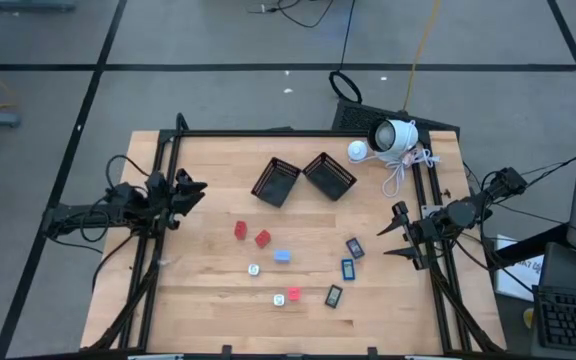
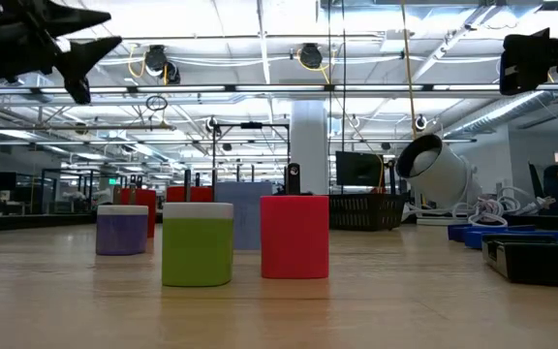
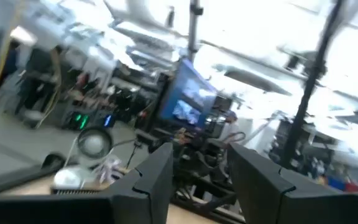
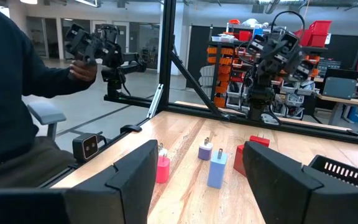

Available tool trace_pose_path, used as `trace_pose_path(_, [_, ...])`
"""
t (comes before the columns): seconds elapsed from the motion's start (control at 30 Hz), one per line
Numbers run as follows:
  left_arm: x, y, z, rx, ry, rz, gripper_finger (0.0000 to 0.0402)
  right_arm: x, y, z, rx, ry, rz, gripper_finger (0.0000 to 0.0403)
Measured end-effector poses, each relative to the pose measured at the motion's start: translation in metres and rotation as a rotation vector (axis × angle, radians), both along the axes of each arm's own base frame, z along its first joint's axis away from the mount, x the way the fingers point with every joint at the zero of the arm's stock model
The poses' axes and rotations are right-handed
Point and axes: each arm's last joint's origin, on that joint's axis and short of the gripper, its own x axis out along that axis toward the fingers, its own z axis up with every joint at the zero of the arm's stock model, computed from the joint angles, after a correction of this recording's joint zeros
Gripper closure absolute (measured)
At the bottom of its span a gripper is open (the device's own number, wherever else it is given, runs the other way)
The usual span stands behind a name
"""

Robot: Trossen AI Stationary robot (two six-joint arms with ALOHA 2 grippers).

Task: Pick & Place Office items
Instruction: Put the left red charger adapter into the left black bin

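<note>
Wooden table (image 1: 198, 290), pale planks, with the office items scattered at lower centre of the high view — two red blocks (image 1: 249, 234) up left, a pale blue block (image 1: 282, 256), white bits (image 1: 254, 270), another red piece (image 1: 293, 295). Three dark blue-faced rectangles (image 1: 347, 268) lie lower right, long axes roughly up-frame, slightly tilted. Left gripper (image 1: 196, 190) hovers at the left edge, fingers narrowly parted, empty — right gripper (image 1: 392, 230) at the right edge, parted, holding nothing.

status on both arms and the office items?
Left gripper empty at the table's left edge, jaws part open. Right gripper open, empty, at the right edge. Office items lie scattered mid-table, untouched; mesh baskets empty. Nothing blocking.
</note>
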Motion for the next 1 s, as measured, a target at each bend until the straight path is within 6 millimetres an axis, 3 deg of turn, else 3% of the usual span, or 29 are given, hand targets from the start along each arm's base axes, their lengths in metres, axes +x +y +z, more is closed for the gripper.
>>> trace_pose_path(0.17, [0.006,-0.001,0.003,-0.113,0.089,-0.072,0.0186,0.0,0.0,0.0,0.0,0.0,0.0,0.0179])
trace_pose_path(0.3, [0.015,-0.004,0.025,-0.115,0.215,-0.151,0.0131,0.0,0.0,0.0,0.0,-0.001,0.0,0.0179])
trace_pose_path(0.43, [0.032,-0.008,0.051,-0.132,0.468,-0.167,0.01,0.0,0.0,0.0,0.0,0.0,0.0,0.0179])
trace_pose_path(0.73, [0.087,-0.016,0.083,-0.304,1.037,-0.101,0.0106,0.0,0.0,0.0,0.0,0.0,0.0,0.0179])
trace_pose_path(1.0, [0.137,-0.02,0.084,-0.413,1.325,-0.019,0.0118,0.0,0.0,0.0,0.0,0.0,0.0,0.0179])
